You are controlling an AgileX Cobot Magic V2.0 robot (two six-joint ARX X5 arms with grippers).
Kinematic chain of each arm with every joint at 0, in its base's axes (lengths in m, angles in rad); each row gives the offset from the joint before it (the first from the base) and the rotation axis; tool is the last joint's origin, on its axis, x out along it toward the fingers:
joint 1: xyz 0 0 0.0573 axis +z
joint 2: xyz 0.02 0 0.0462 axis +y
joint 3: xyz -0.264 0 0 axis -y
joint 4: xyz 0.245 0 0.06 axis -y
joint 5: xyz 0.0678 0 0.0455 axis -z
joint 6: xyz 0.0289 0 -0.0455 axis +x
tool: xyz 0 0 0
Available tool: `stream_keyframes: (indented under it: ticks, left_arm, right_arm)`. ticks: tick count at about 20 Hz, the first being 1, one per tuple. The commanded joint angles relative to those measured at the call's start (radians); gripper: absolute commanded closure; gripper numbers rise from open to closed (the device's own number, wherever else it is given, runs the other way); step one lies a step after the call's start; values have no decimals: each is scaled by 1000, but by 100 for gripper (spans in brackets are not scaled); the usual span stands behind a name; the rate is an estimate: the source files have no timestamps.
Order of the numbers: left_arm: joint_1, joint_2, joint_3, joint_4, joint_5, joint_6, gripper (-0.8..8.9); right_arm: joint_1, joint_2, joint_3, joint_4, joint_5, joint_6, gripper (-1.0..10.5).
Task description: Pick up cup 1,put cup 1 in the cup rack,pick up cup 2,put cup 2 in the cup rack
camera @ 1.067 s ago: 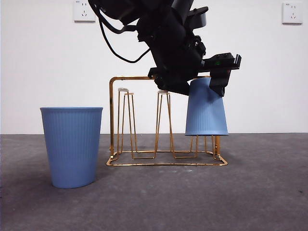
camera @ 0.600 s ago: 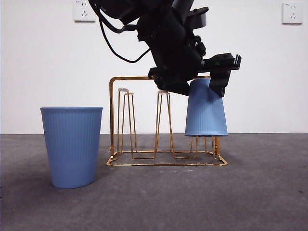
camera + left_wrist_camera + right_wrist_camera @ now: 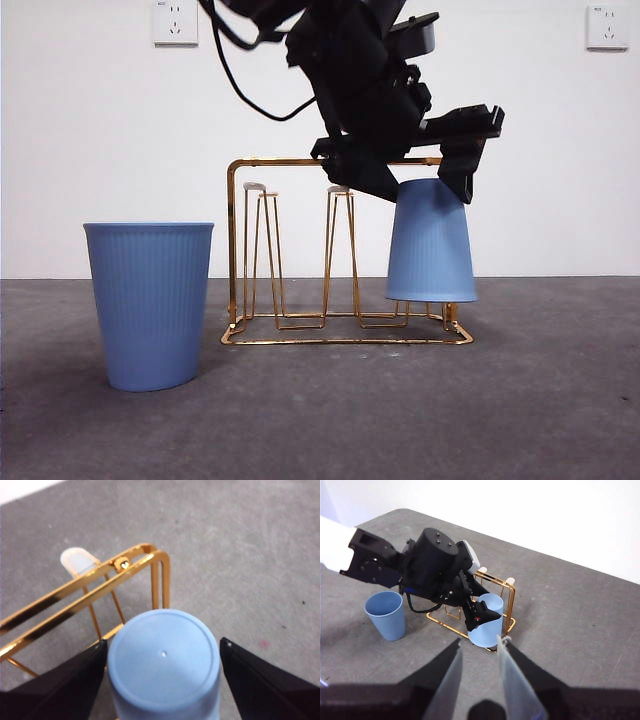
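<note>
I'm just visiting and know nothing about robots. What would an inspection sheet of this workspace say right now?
Surface: grey table, bare around the items.
Job's things: gold cup rack; one blue cup upside down at the rack's end; second blue cup upright on the table beside the rack.
Clutter: nothing seen.
End effectors: left end effector open, jaws either side of the inverted cup; right end effector open, waiting away from the rack.
Cables: black cable looping off the working arm.
Surroundings: white wall, two sockets.
</note>
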Motion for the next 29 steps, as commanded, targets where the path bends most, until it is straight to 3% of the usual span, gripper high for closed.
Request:
stream_keyframes:
  ticks: [1, 5, 9, 21, 27, 29]
  left_arm:
    - [6, 29, 24, -64, 7, -29, 431]
    - [6, 29, 106, -198, 18, -31, 430]
    - [8, 29, 163, -292, 93, -63, 431]
    - [5, 27, 363, -628, 119, -77, 431]
    - [-1, 10, 573, -895, 197, -67, 432]
    - [-2, -37, 616, -919, 206, -64, 432]
  right_arm:
    - [0, -4, -3, 2, 4, -7, 824]
    - [0, -4, -3, -11, 4, -7, 824]
    - [0, -4, -3, -15, 4, -7, 824]
    - [0, -4, -3, -34, 4, -6, 824]
    - [0, -1, -3, -35, 4, 17, 823]
    - [0, 7, -3, -28, 3, 24, 823]
